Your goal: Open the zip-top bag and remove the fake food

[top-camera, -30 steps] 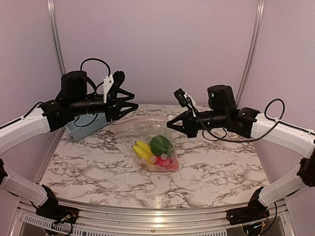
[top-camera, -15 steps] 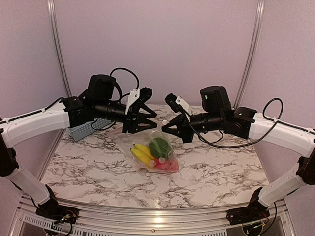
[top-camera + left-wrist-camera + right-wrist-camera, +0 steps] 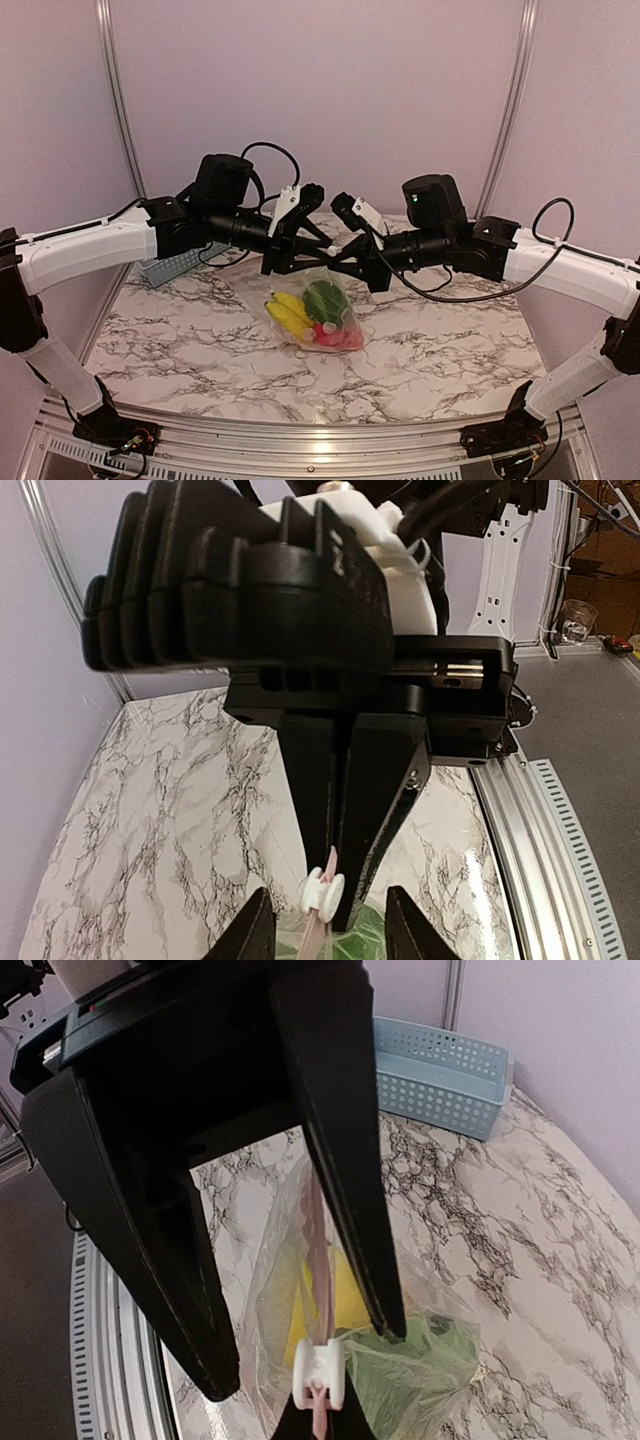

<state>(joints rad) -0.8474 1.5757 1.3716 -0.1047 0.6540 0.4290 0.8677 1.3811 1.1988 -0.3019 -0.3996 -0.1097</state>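
Right wrist and top: zip-top bag slider

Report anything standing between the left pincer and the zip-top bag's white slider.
Nothing visible does. The open left pincer has the white slider of the zip-top bag framed between its fingers. The right pincer, shut on the zip strip, sits behind the slider, not before it.

We see the left tool with black fingers spread astride the zip-top bag, its white slider at 6 o'clock, fake food inside, a blue basket at 1 o'clock on the bench.
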